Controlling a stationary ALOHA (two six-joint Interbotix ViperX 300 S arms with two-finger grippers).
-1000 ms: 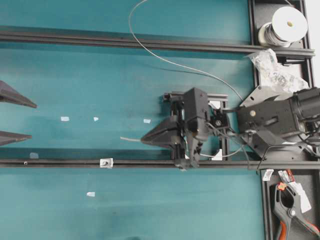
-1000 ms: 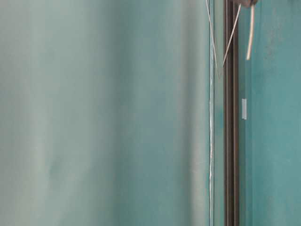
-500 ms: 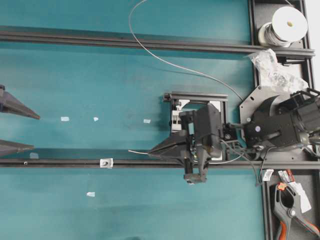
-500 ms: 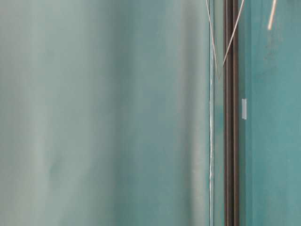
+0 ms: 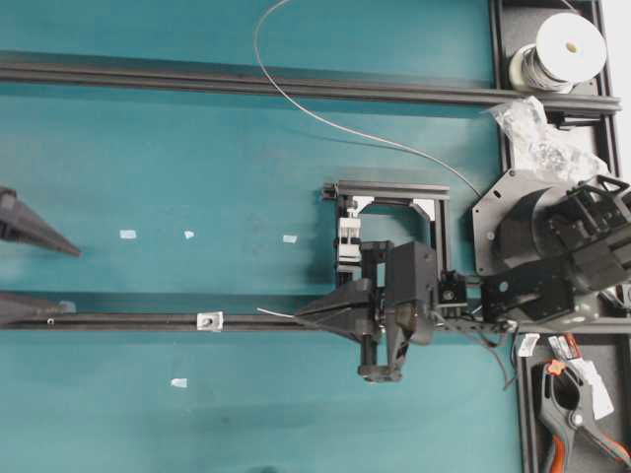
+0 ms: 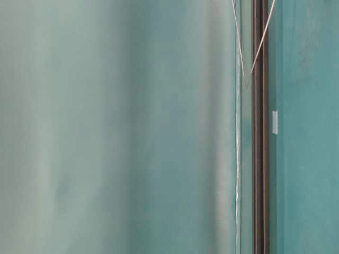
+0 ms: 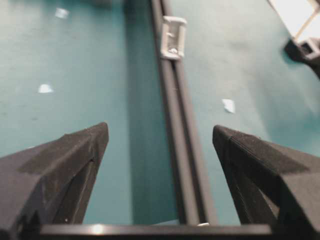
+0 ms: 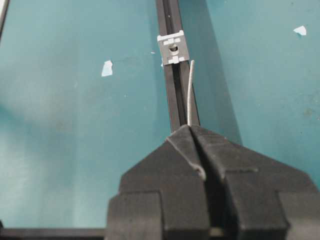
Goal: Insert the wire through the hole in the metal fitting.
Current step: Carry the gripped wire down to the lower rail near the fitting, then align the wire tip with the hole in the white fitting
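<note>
The right gripper (image 8: 191, 131) pinches the thin silver-grey wire (image 8: 190, 97), whose tip stops just short of the small square shiny metal fitting (image 8: 172, 48) on the black rail (image 8: 175, 100). The left gripper (image 7: 159, 137) gapes empty astride it.

Left gripper (image 5: 20, 266): overhead view cuts it off at the left edge; only two fingertips show. Wire (image 5: 325, 123): its upper run leaves the top edge, and the stretch behind the right gripper (image 5: 308, 313) is hidden under the arm. Table-level view: largely blurred teal. Metal fitting (image 7: 173, 36): soft-focused in the left wrist view.
</note>
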